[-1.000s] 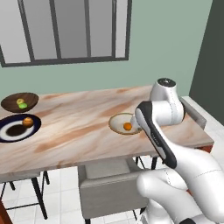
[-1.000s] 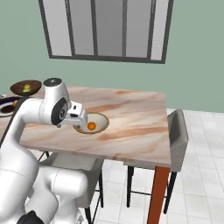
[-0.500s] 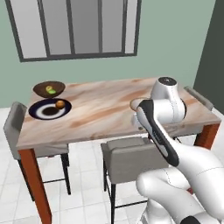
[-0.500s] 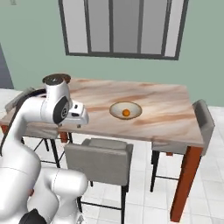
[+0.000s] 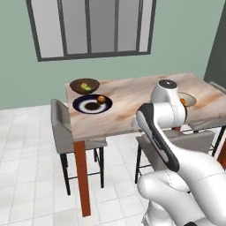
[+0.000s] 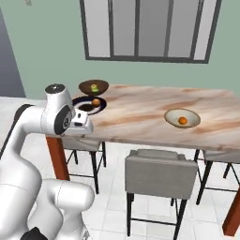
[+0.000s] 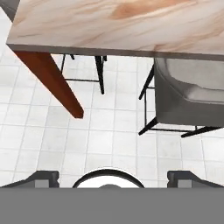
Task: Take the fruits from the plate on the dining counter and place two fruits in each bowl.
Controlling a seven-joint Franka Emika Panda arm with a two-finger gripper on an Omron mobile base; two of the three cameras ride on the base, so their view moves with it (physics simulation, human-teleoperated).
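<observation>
On the dining counter (image 5: 132, 95) (image 6: 140, 112) the navy plate (image 5: 86, 107) (image 6: 83, 108) holds one orange fruit (image 5: 101, 99) (image 6: 96, 102). Behind it the dark brown bowl (image 5: 79, 84) (image 6: 88, 85) holds green-yellow fruit (image 5: 87, 88) (image 6: 95, 87); how many I cannot tell. Far along the counter the cream bowl (image 5: 190, 98) (image 6: 176, 115) holds an orange fruit (image 5: 182, 101) (image 6: 183, 121). My hand (image 6: 78, 123) hangs in front of the counter's near edge, level with the plate's end. My gripper (image 7: 112, 178) points down at the floor, open and holding nothing.
A reddish-brown counter leg (image 7: 52, 78) (image 5: 81, 176) stands below the plate's corner. Grey chairs (image 5: 62, 128) (image 6: 159, 171) (image 7: 192, 96) are tucked along the near side and the end. White tiled floor (image 7: 100, 140) lies below the hand.
The base has driven along the counter toward the plate's end, so the whole scene has shifted. The arm has kept its folded pose and the gripper has stayed open.
</observation>
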